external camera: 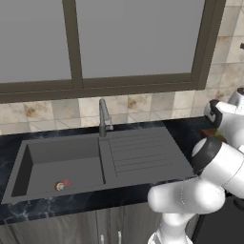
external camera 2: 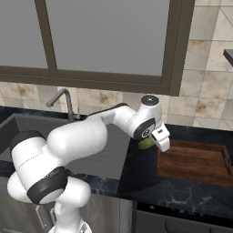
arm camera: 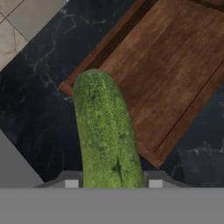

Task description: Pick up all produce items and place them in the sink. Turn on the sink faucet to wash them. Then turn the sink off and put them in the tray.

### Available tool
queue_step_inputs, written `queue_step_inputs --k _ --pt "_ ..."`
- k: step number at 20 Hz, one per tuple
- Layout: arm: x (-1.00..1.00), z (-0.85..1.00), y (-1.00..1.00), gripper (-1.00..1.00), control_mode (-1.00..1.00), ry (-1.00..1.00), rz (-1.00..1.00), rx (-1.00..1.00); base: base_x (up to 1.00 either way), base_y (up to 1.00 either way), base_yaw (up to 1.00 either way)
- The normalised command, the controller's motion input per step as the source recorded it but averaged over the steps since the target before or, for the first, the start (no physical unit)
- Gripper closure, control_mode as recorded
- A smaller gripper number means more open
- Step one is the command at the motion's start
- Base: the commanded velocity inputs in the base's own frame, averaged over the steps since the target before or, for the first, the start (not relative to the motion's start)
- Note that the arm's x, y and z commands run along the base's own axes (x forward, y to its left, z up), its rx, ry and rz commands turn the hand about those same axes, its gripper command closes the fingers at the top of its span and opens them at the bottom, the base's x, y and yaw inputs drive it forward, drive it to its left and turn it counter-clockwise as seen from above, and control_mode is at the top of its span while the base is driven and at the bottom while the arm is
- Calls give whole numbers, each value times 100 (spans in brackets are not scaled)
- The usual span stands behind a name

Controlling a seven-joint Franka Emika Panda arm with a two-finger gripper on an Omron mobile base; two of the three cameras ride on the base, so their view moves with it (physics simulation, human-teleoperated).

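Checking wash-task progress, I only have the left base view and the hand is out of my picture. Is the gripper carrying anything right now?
Observer: Yes. The gripper is shut on the cucumber, which sticks out past the fingertips in the hand view.
Operator: Where is it relative to the tray?
Observer: The wooden tray sits on the dark counter right of the sink; in the right base view the cucumber hangs by the tray's left edge, not yet over its floor.
Operator: I see a tan round item in the basin by the drain. Anything in the tray?
Observer: No, the tray floor is bare in both views.
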Motion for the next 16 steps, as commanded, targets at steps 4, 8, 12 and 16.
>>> queue_step_inputs --k 4,8,12,16 --pt "12 0 -72 100 -100 0 -11 2 0 0 0" --pt "17 -10 -58 100 -100 0 -10 3 0 0 0" --pt "12 -28 -39 100 -100 0 -8 1 0 0 0" --pt "3 -39 -28 100 -100 0 -6 0 0 0 0"
